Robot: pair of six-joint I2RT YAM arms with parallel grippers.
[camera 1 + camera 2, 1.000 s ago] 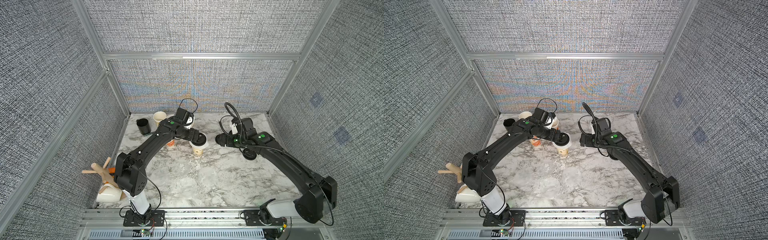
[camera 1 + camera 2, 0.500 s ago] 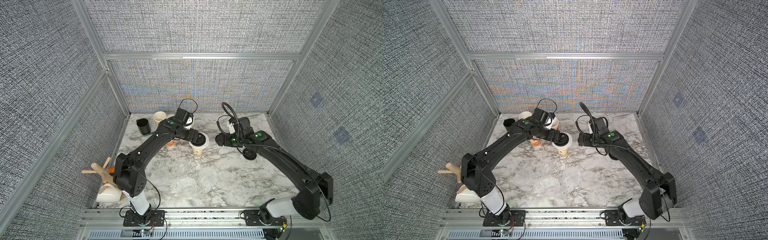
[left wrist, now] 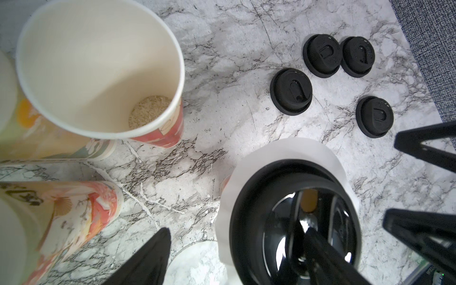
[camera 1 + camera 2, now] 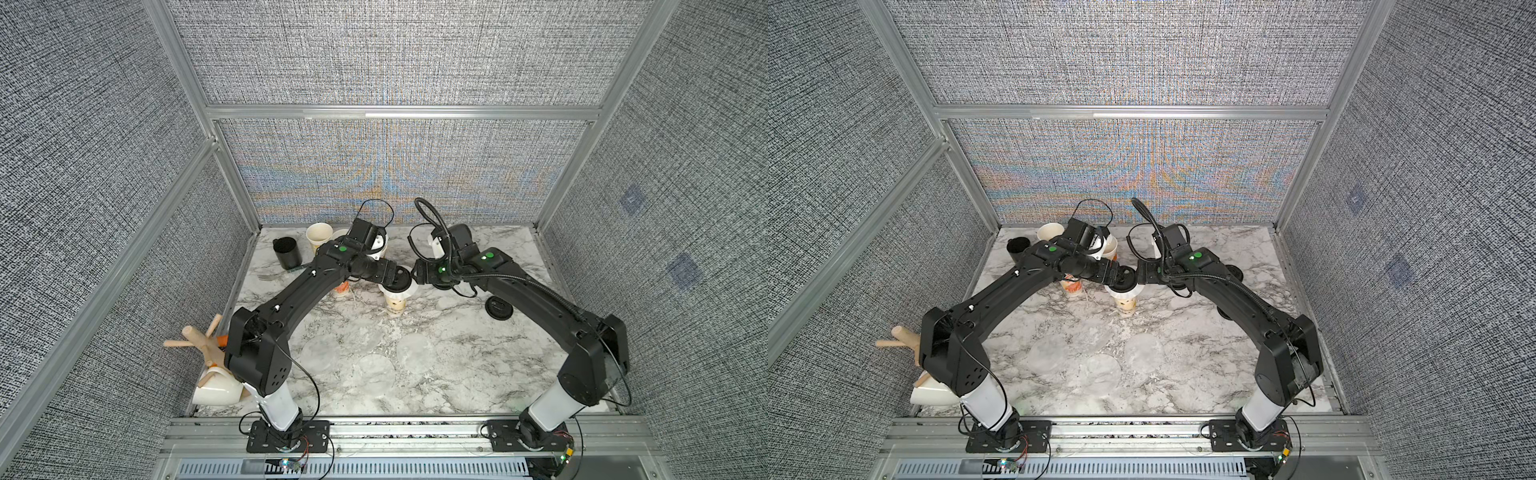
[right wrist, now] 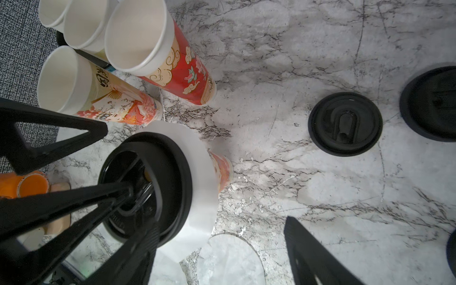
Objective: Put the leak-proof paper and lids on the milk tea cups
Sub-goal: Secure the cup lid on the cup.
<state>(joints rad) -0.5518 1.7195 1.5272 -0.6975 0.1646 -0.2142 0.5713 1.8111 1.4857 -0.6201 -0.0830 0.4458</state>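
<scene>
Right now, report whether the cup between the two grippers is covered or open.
Covered: a white paper sheet lies over the cup, with a black lid on top. Whether the lid is snapped on, cannot tell.

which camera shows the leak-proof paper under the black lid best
The left wrist view: the leak-proof paper spreads wide and white around the black lid, its wavy edge clear. The right wrist view shows only one side of it. In both top views it is just a thin pale rim.
</scene>
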